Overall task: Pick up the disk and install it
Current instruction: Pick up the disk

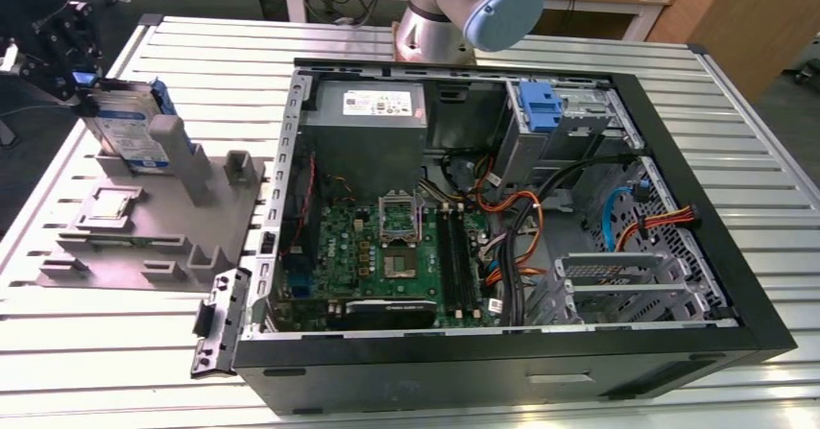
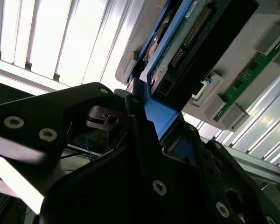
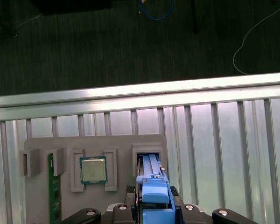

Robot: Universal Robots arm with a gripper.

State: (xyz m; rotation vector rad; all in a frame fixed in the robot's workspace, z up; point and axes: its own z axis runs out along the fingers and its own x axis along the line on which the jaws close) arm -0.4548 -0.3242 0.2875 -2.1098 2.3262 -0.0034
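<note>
Clamping onto the upright disk (image 1: pixel 129 127), the black gripper (image 2: pixel 163 126) has its fingers drawn in close against the blue side rail (image 3: pixel 156 196) at the drive's top edge, one finger on each face, with no gap visible in the second wrist view. The disk stands on its narrow edge in a slot of a grey holder block (image 1: pixel 141 227), its label facing the exterior camera. In the first wrist view, the same block carries a square processor chip (image 3: pixel 93 169) in a shallow pocket just beside the disk's slot, and a green memory stick (image 3: pixel 52 196) further along. The block lies near the edge of a slatted metal table (image 1: pixel 115 352), with dark floor (image 3: pixel 130 42) just beyond that edge. At the exterior view's right, the block's side sits just beside the wall of an open black computer case (image 1: pixel 513 352) lying flat. Inside are a green motherboard (image 1: pixel 384 256), a grey power supply (image 1: pixel 378 107) and a blue bracket (image 1: pixel 544 112) in a far corner bay. Behind the case rises the arm's base (image 1: pixel 462 16).
</note>
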